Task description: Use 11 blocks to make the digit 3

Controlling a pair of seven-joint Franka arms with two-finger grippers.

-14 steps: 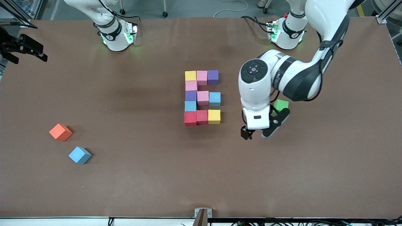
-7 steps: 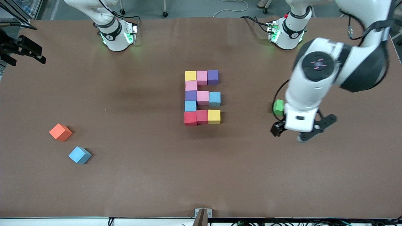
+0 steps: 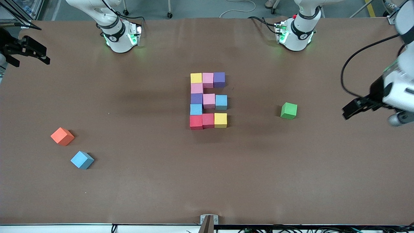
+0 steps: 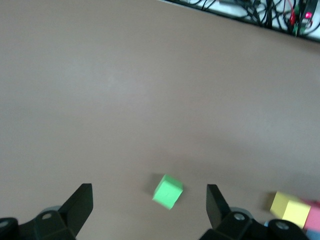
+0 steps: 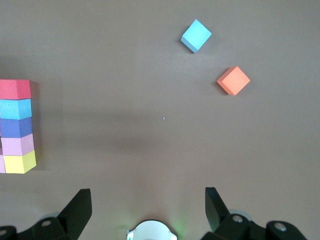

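Eleven blocks form a touching figure (image 3: 208, 100) at the table's middle. Its rows run yellow (image 3: 196, 78), pink, purple; pink; purple, pink, light blue (image 3: 221, 102); light blue; red (image 3: 195, 122), red, yellow. One column of it shows in the right wrist view (image 5: 15, 127). My left gripper (image 3: 372, 115) (image 4: 150, 200) hangs open and empty over the table near the left arm's end. My right gripper (image 3: 30, 60) (image 5: 147, 200) waits open and empty over the right arm's end.
A green cube (image 3: 288, 110) (image 4: 167, 191) lies alone between the figure and the left arm's end. An orange cube (image 3: 62, 136) (image 5: 233, 80) and a loose light blue cube (image 3: 82, 160) (image 5: 196, 35) lie toward the right arm's end, nearer the front camera.
The left arm has swung away from beside the figure, past the green cube, toward its own end of the table, fingers open throughout. No block has moved. The right arm has stayed put.
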